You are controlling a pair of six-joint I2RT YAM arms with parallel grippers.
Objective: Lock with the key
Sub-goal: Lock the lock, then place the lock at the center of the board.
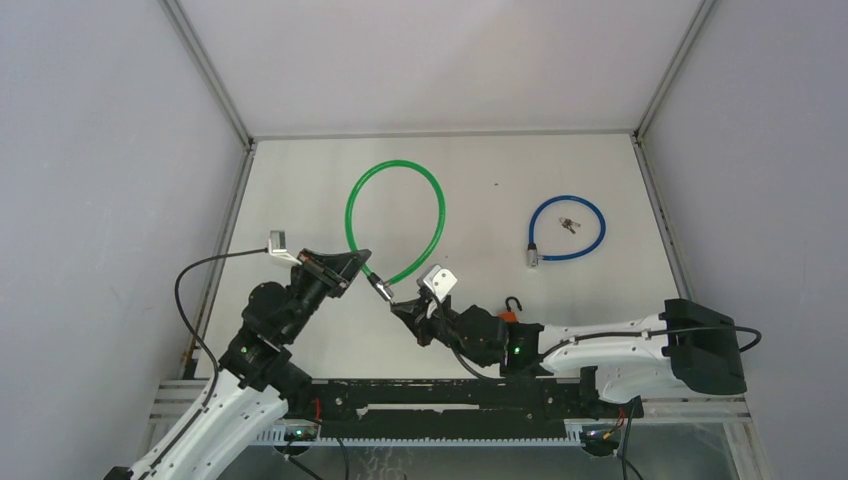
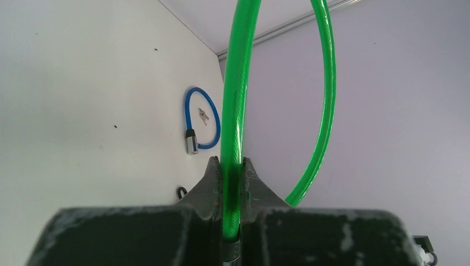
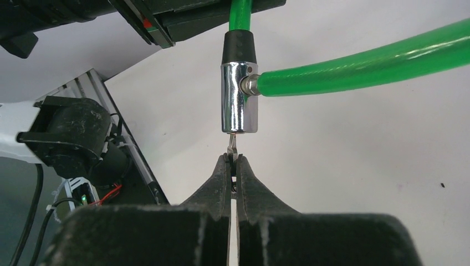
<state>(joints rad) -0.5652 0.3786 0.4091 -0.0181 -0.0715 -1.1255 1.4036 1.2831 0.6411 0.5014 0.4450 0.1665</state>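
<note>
Under lock barrel (image 3: 239, 97), key (image 3: 232, 147) pinched by right gripper (image 3: 233, 165) (green cable (image 2: 235, 100) by left gripper (image 2: 229, 164))

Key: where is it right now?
Right wrist view: the key is pinched in the right gripper, its tip at the bottom of the chrome cylinder of the green cable lock, which the left gripper holds.
</note>
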